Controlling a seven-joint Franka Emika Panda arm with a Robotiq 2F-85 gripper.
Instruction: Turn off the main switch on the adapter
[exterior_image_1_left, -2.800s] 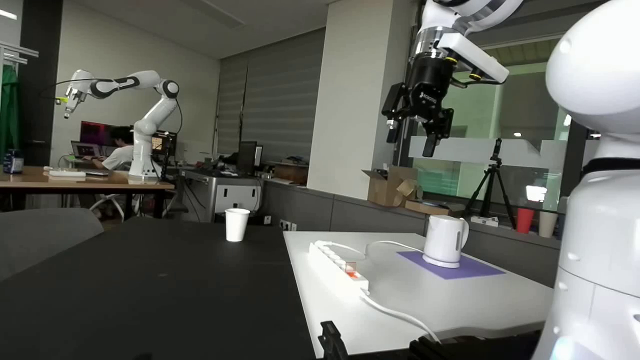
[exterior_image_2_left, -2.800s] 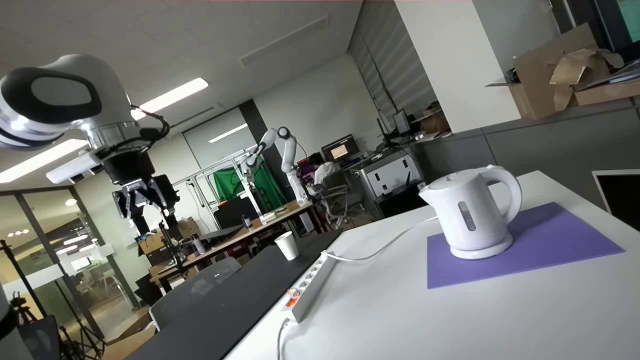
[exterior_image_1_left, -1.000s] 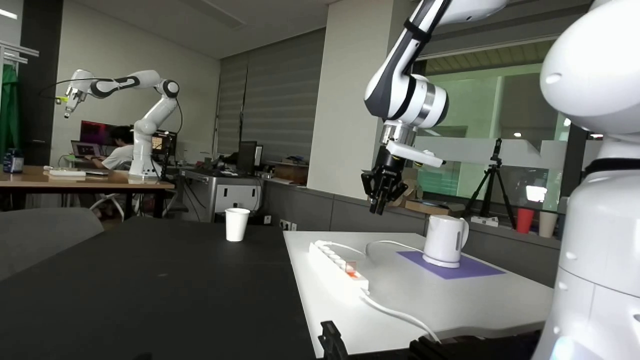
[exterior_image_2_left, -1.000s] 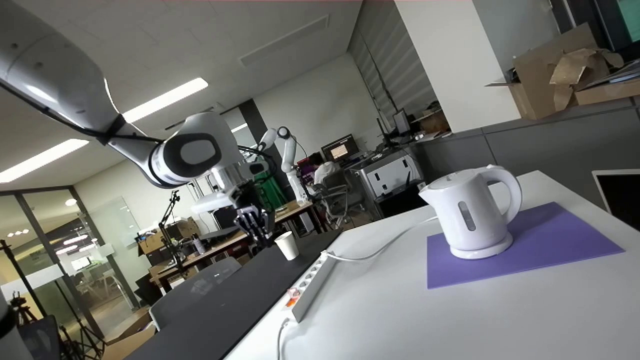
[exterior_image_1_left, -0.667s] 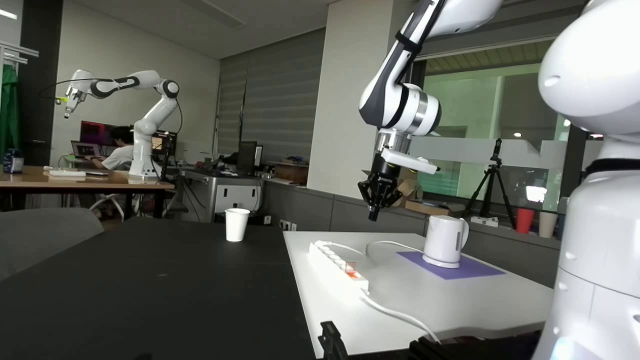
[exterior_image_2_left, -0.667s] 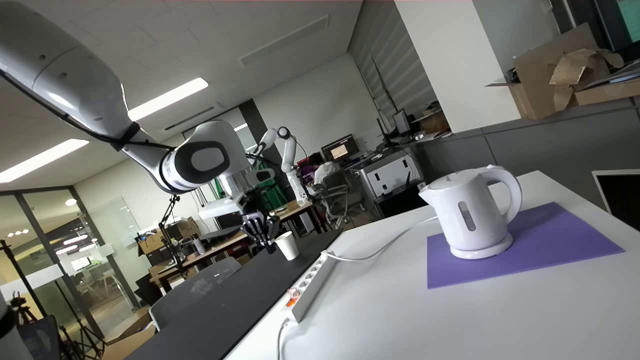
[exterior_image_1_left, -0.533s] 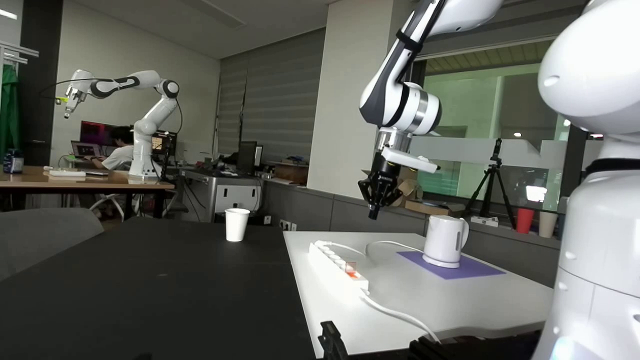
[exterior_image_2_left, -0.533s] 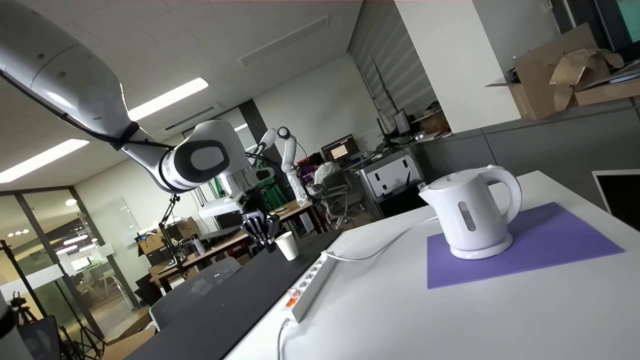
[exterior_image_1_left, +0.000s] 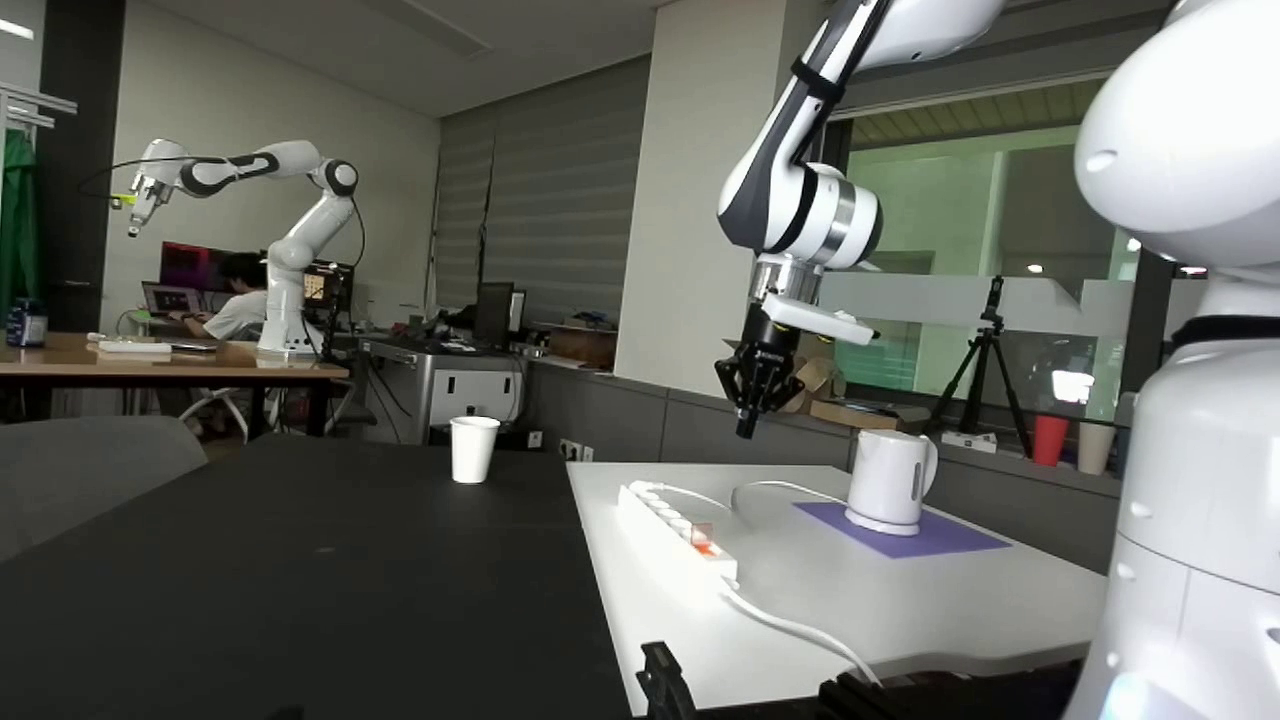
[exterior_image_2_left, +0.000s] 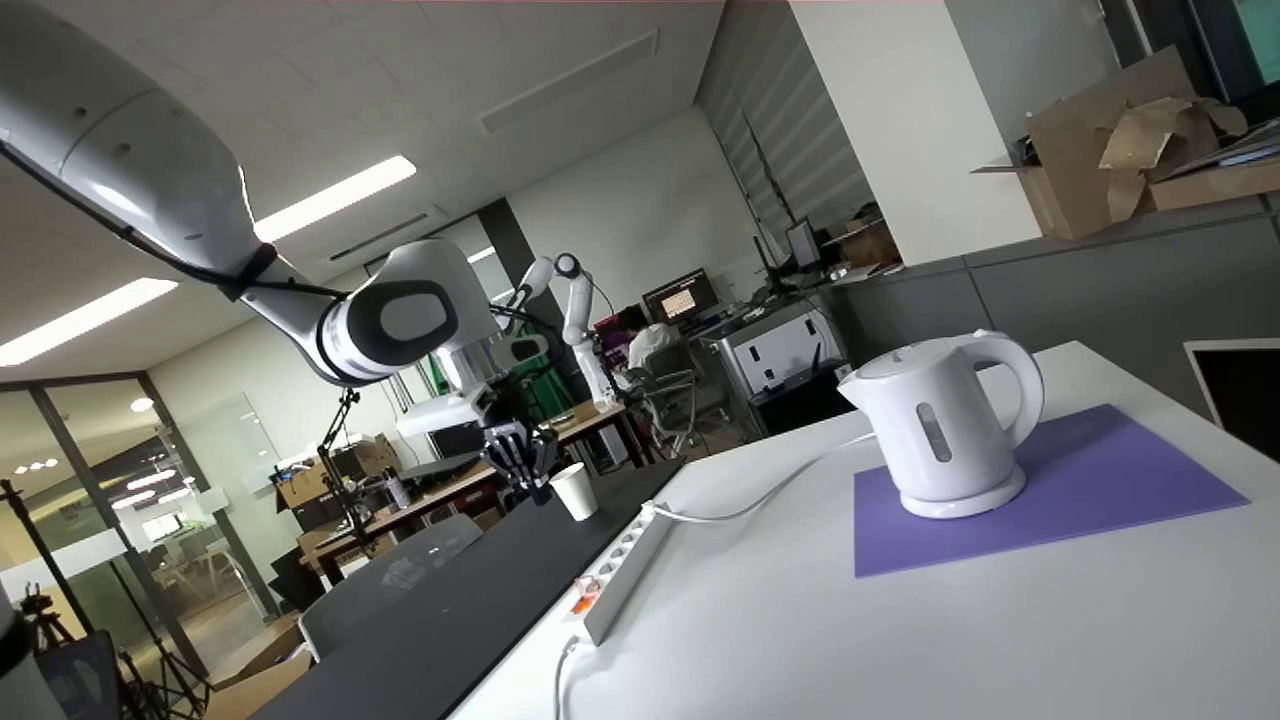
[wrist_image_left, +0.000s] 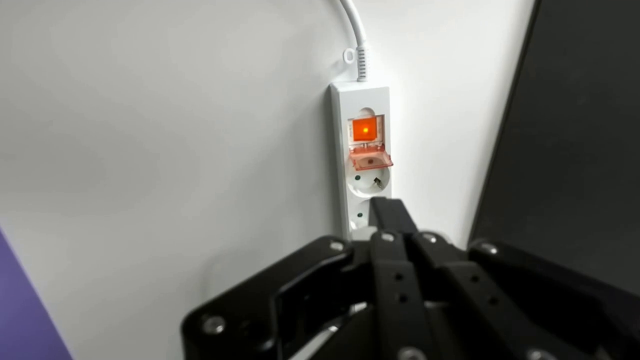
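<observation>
The adapter, a long white power strip, lies on the white table in both exterior views. At its cable end the main switch glows orange in the wrist view. A see-through reddish cover flap stands lifted off the switch, over the nearest socket. My gripper points down, well above the table and apart from the strip. Its fingers are pressed together with nothing between them. In the wrist view they hide the strip's farther sockets; the switch stays uncovered.
A white kettle stands on a purple mat, with a thin cable running to the strip. On the adjoining black table is a white paper cup. The strip's supply cable trails along the white table.
From high above, my arm has come down toward the strip and the gripper has gone from open to shut. Over the last half second it has hardly moved. Strip and kettle are unmoved.
</observation>
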